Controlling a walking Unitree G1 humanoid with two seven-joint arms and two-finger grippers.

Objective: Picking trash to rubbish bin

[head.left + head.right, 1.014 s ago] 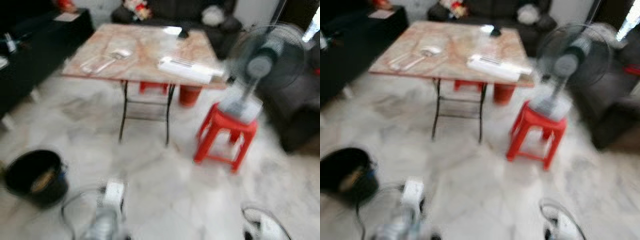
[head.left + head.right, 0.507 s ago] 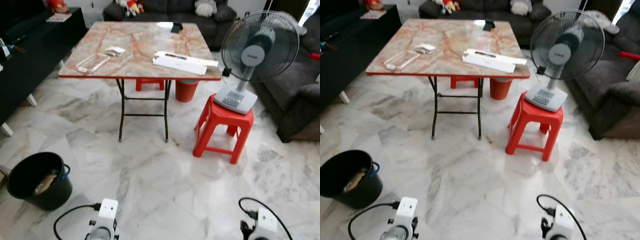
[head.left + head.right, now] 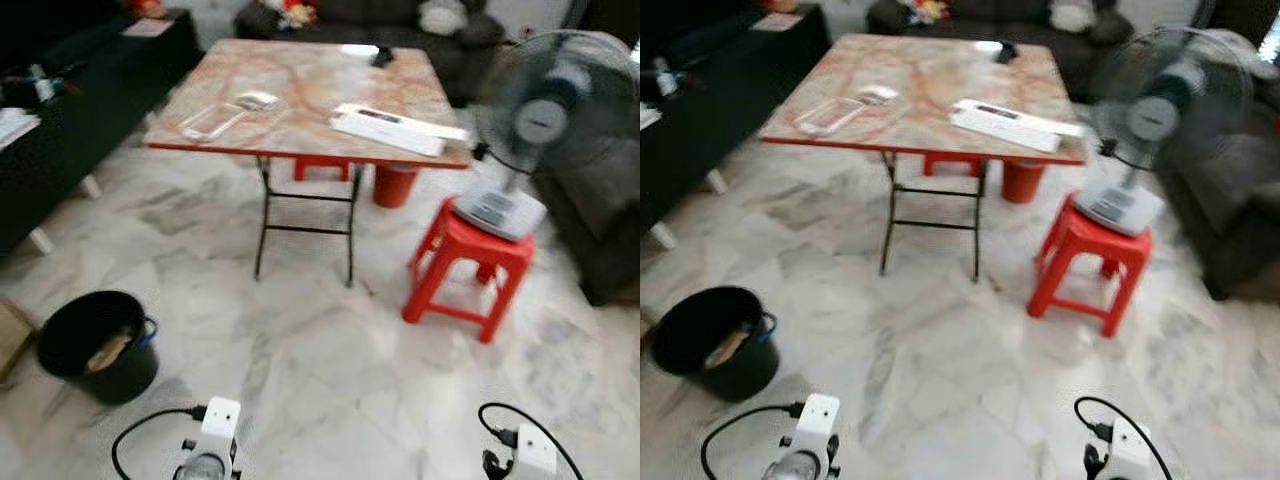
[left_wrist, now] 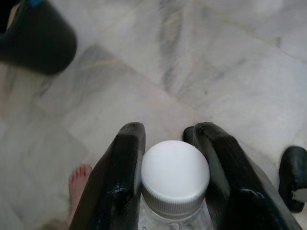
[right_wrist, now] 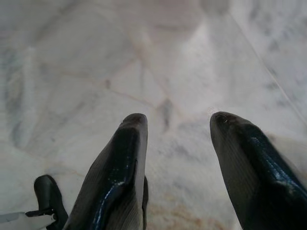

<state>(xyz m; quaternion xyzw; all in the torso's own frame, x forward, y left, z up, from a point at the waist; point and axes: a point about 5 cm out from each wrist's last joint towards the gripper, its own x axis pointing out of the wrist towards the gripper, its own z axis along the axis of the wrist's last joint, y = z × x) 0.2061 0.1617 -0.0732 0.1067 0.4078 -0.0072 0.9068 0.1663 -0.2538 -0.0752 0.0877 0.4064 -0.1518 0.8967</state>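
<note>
Bottle (image 4: 175, 184) pinched between left gripper (image 4: 168, 143) fingers, long axis across fingers, white cap facing wrist camera; body cut off at frame edge. Right gripper (image 5: 178, 125) spread, holding nothing, over marble floor (image 3: 330, 370). Black bin (image 3: 97, 345) at 9 o'clock, contents blurred

1. The left tool (image 4: 165, 143) points down at the floor, its two long black fingers (image 4: 122, 177) closed against a clear plastic bottle with a white screw cap (image 4: 173, 178), gripping it just under the cap.
2. The right tool (image 5: 178, 125) also points down at the floor, its two black fingers (image 5: 117, 177) spread apart with nothing between them.
3. Both white wrists (image 3: 212, 440) sit low at the bottom edge of the head view, each with a black cable looping off it.
</note>
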